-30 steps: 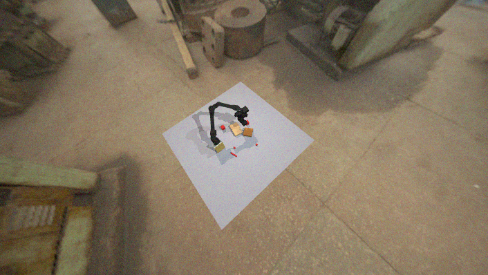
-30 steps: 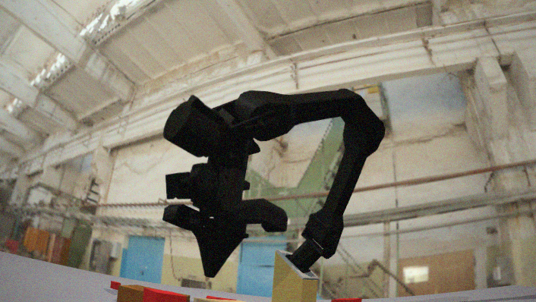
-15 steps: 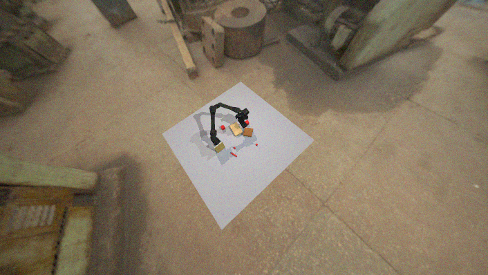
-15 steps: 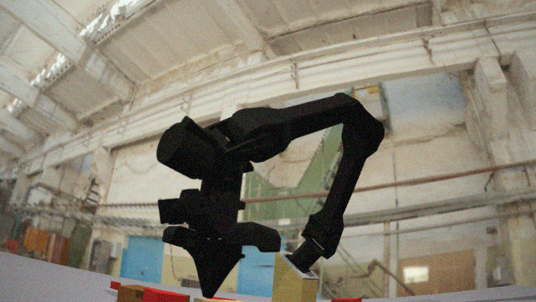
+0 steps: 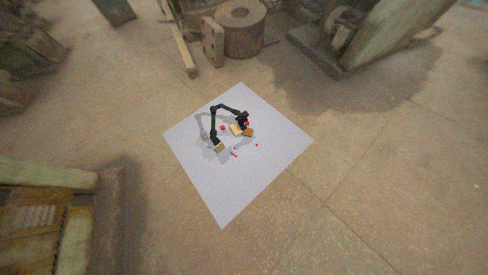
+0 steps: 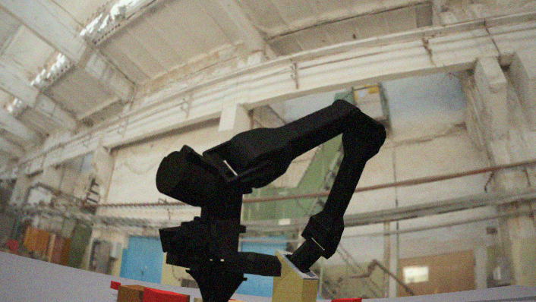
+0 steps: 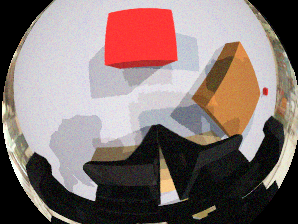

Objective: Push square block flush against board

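The pale wooden board (image 5: 234, 130) lies flat on the mat, partly covered by the arm in the top view. In the wrist view, parts of it show behind the fingers. The orange-brown square block (image 5: 248, 133) (image 6: 130, 293) (image 7: 232, 87) lies beside the board, turned at an angle to it. A corner of the block is close to the board; I cannot tell if they touch. My gripper (image 6: 218, 298) (image 7: 156, 128) is shut and empty, pointing down low at the board. The fingertips' height is unclear, as the lower edge of the exterior view cuts off that area.
A red block (image 5: 247, 123) (image 6: 165, 295) (image 7: 141, 37) lies beyond the board. Another red block (image 5: 222, 127) lies on the arm's side of the board. A red stick (image 5: 233, 154) and two small red pieces (image 5: 256, 144) (image 5: 234, 148) lie on the mat (image 5: 228, 193).
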{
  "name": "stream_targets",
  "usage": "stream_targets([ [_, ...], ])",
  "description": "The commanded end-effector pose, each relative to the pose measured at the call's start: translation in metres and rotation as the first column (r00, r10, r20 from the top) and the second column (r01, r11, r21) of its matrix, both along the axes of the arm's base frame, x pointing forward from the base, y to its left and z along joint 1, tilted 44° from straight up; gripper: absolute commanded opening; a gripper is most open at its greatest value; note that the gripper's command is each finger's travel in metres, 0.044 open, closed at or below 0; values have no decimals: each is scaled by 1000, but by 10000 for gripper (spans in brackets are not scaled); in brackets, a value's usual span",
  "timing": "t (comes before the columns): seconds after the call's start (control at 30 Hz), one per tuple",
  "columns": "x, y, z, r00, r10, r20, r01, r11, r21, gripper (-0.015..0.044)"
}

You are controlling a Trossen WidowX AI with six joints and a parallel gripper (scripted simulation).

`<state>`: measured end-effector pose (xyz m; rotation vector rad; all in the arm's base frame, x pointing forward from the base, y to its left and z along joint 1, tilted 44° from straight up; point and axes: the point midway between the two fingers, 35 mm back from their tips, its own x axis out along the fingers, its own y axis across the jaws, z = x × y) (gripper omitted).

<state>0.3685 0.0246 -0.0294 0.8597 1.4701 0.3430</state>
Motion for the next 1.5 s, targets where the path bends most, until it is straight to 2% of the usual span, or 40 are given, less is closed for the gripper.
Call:
stream_targets([
  [0.0,-7,3,2,1000,-2,0,2,1000,3,0],
  [1.0,-49,16,7,1000,-2,-2,2,1000,3,0],
  [1.47,-50,16,7,1000,-2,-2,2,1000,3,0],
])
